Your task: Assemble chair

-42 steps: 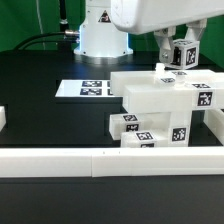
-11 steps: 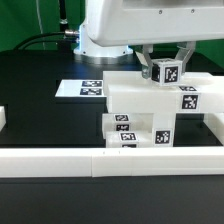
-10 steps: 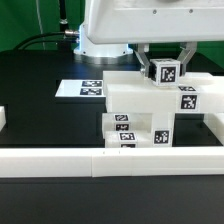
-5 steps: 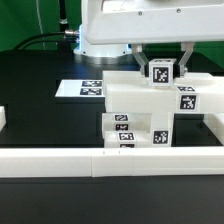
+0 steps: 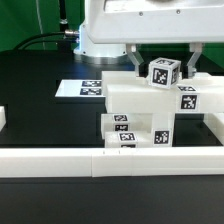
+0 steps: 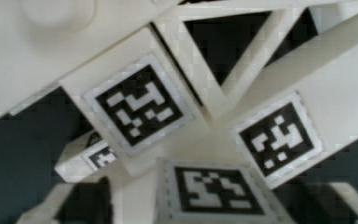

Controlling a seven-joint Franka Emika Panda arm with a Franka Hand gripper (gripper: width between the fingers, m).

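One short white end piece (image 5: 3, 118) sits at the nine o'clock edge of the exterior view, cut off by the frame. A low white rail (image 5: 60, 155) runs across the six o'clock side of the black table (image 5: 40, 110). Moving toward three o'clock, the marker board (image 5: 90, 88) lies flat on the table, with my arm's white base (image 5: 100, 40) at its twelve o'clock. Next comes the chair (image 5: 135, 100), a stack of chunky white slabs with black-and-white tags on the faces toward the camera. It stands a little toward three o'clock of centre, its lowest slabs just behind the rail and the marker board at its ten o'clock. Over the chair's top slab, at its one o'clock, hangs my gripper (image 5: 162, 66). My dark fingers (image 5: 136, 62) stand apart on either side of a square post (image 5: 163, 73), which I am not gripping. The post is slightly tilted and shows more than one tag to the camera. Its lower end is right at the top slab, but I cannot tell whether the two touch. At three o'clock of the chair, a white side wall (image 5: 214, 125) reaches back from the rail. In the wrist view three tagged white faces crowd the lens, too close to sort out.
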